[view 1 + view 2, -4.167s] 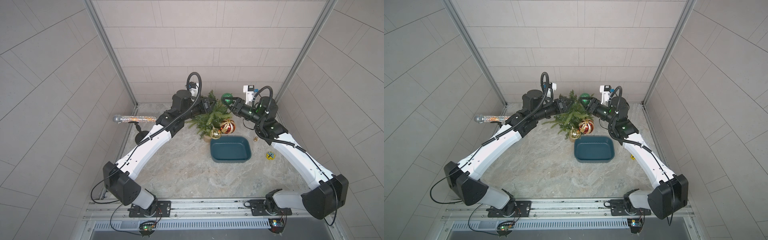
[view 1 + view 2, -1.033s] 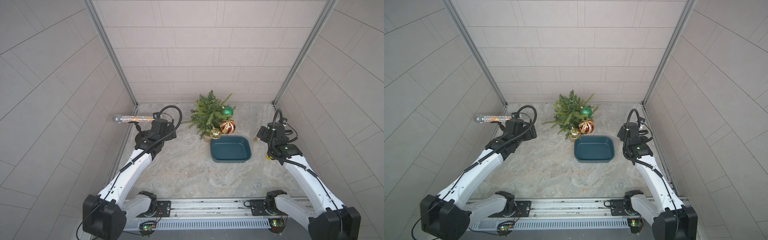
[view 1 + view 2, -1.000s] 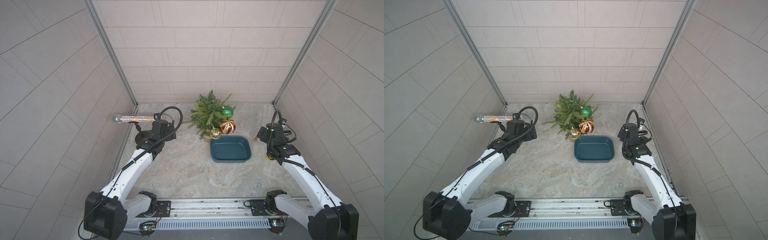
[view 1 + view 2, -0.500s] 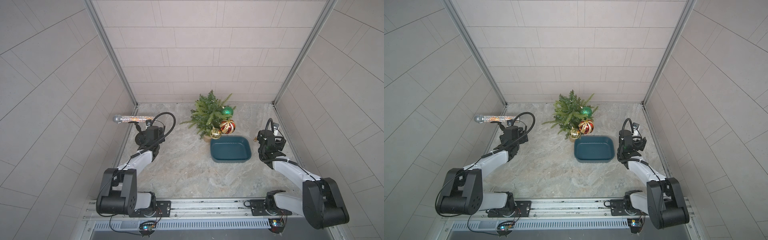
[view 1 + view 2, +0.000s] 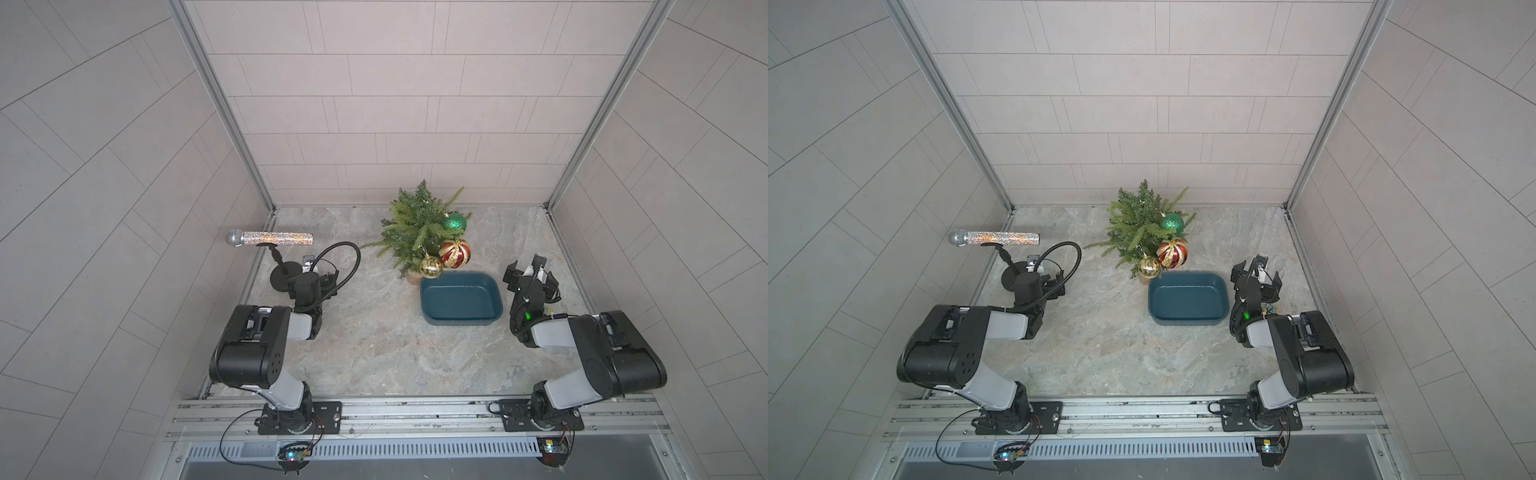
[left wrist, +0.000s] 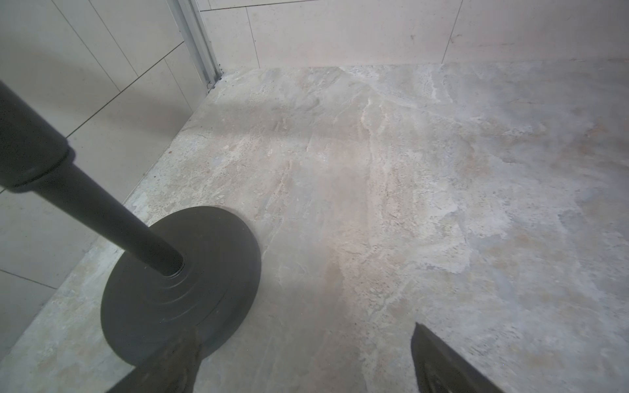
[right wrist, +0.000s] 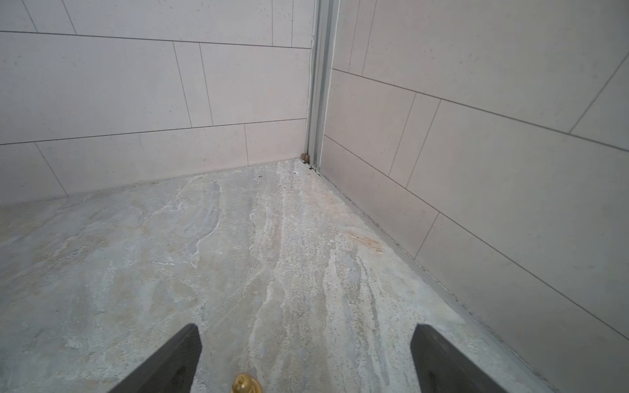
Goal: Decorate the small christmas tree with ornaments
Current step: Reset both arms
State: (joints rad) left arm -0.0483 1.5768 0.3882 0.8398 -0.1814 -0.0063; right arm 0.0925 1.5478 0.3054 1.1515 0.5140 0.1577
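The small christmas tree (image 5: 415, 224) stands in its tan pot (image 5: 412, 277) at the back middle in both top views. Three ornaments hang on its right side: a glittery green ball (image 5: 454, 222), a red-and-gold striped ball (image 5: 454, 253) and a gold ball (image 5: 431, 266). My left gripper (image 5: 322, 275) sits low on the left beside the microphone stand, open and empty (image 6: 304, 328). On the far right, past the tray, my right gripper (image 5: 532, 277) is open too, with floor between its fingers (image 7: 305, 326). A small gold knob (image 7: 245, 384) shows between them.
A dark teal tray (image 5: 461, 321) lies in front of the tree with nothing in it. A glittery silver microphone (image 5: 270, 238) rests on a stand whose black round base (image 6: 177, 289) is next to my left fingers. A small yellow-and-blue thing (image 5: 1268, 308) lies by the right arm.
Both arms have drawn back from the tree and folded low toward the front rail. The green ball that the right gripper held by the tree now hangs there.
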